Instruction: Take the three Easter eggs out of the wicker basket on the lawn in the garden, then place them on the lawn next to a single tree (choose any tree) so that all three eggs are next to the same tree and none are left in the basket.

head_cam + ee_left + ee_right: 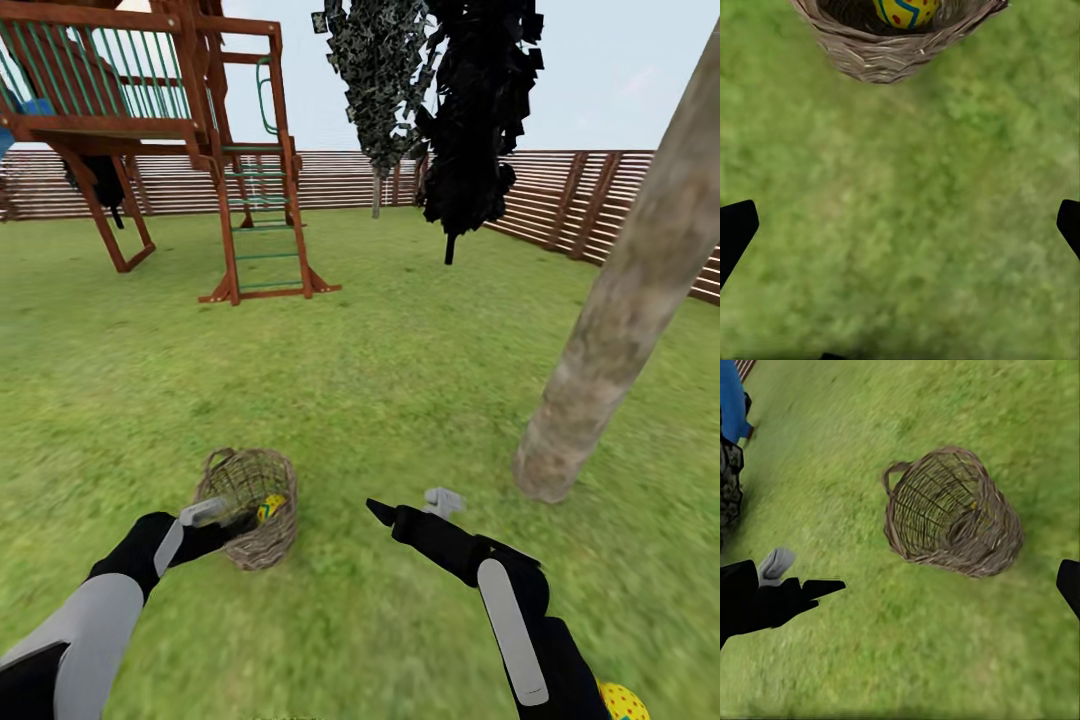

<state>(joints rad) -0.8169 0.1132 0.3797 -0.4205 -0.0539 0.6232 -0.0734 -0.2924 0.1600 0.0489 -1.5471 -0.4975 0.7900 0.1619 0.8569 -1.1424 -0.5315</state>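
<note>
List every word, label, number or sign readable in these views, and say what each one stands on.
There is none to read.
The egg in the wicker basket bears only blue zigzag bands and red dots, no letters or digits.
The play tower, the fence and the tree trunk carry no sign or label.

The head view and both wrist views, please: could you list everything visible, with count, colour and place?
Basket: one, tan-brown, on the lawn by the left gripper.
Eggs: two seen, yellow; one in the basket, one at the lower right edge.
Tree trunk: one, grey-brown, right.
Dark trees: two, far middle.
Play tower: one, red-brown, far left.
Fence: brown slats, along the back.
Lawn: green.
Left gripper: black, at the basket rim.
Right gripper: black, open, over grass.
</note>
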